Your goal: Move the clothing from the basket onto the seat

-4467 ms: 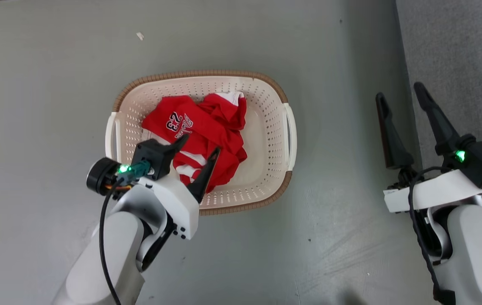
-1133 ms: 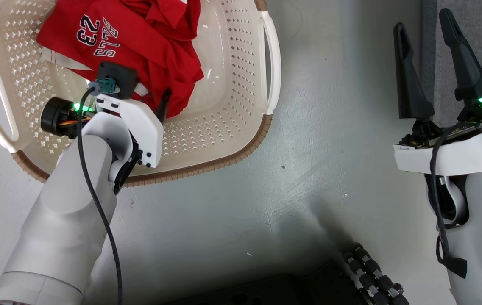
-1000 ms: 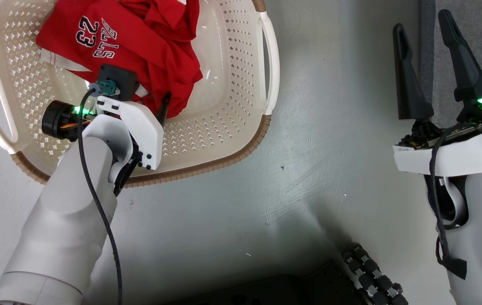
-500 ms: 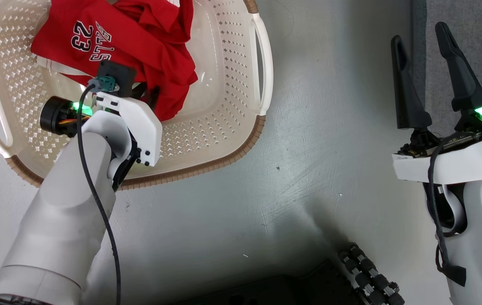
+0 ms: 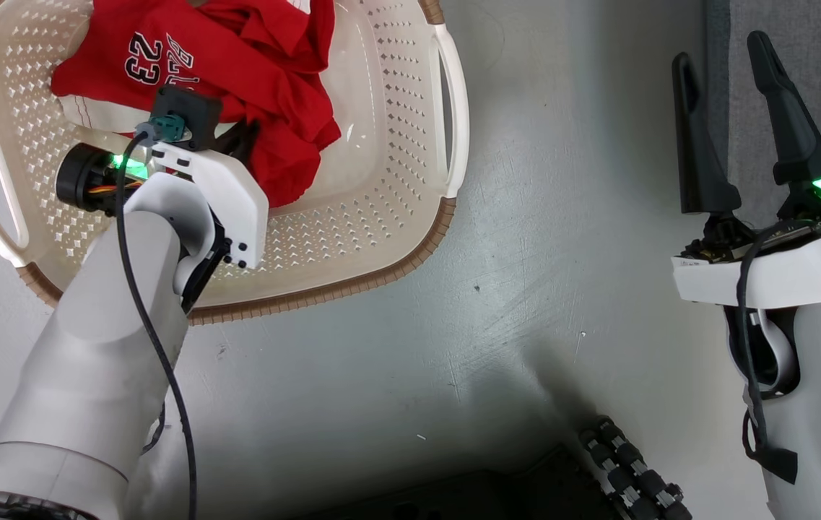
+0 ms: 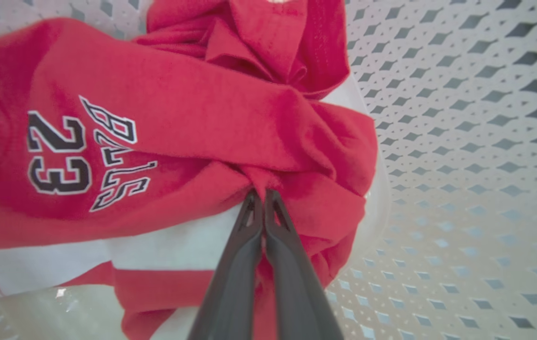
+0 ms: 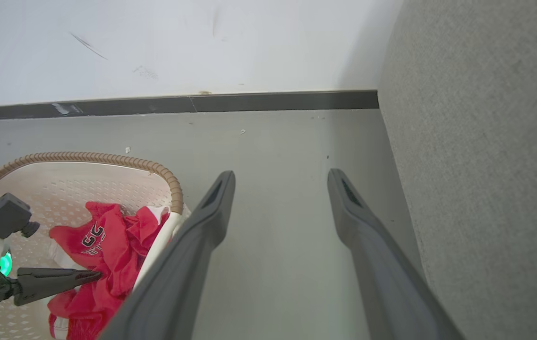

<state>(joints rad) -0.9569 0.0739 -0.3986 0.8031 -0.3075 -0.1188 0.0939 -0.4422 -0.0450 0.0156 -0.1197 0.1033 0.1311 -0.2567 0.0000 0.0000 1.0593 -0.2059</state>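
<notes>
- The left gripper, spread a second ago, now has its fingers pressed together, pinching a fold of the clothing at their tips.
- The clothing lies bunched ahead of those tips, inside the basket; possibly only one garment is caught.
- The right gripper stays spread and empty, with the seat just beside it.
- The grasp looks made, so lifting comes next.

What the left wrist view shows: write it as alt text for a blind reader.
The left pincer is shut on a bunched fold of the red clothing, its two dark fingers pressed together. The jersey's "23" print shows at the left, above a white band, and the cream perforated basket lies under and beside the pile.
</notes>
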